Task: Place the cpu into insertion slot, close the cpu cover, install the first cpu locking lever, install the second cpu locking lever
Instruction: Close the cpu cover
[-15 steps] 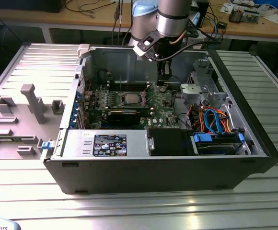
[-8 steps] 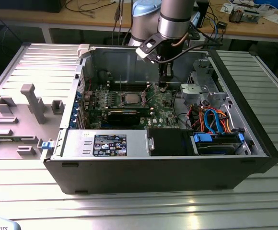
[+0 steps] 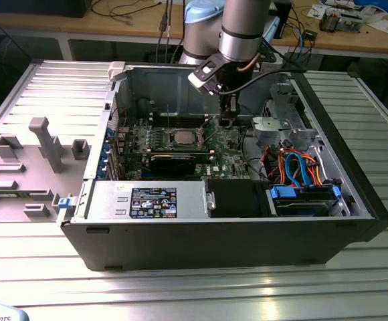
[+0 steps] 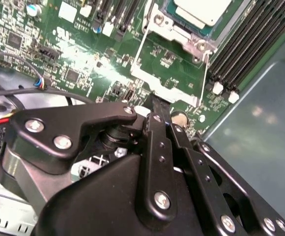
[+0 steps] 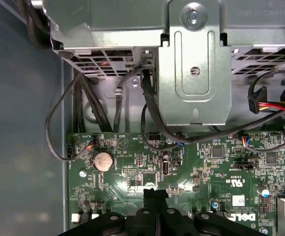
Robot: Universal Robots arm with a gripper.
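Silver-grey metal tops the single cpu (image 4: 201, 9), seated in the one insertion slot (image 3: 172, 139) on a green motherboard (image 5: 132, 169) inside one open computer case (image 3: 221, 237) on a slatted metal counter (image 3: 180, 287). The one cpu cover (image 4: 158, 22) stands open, tilted up off the chip on the socket's side towards the claw. Two thin wire levers, the first (image 4: 138, 49) and the second (image 4: 203, 78), run from the socket's sides towards the claw in the second wrist view. One robot arm (image 3: 241, 27) reaches down into the case. Its claw (image 3: 229, 120) hangs low over the board just beside the socket, towards the exterior view's right, apart from the chip. Both wrist views show the claw (image 5: 152, 192) (image 4: 157, 101) with fingers pressed together and nothing visible between them. One coin battery (image 5: 103, 161) sits on the board nearby.
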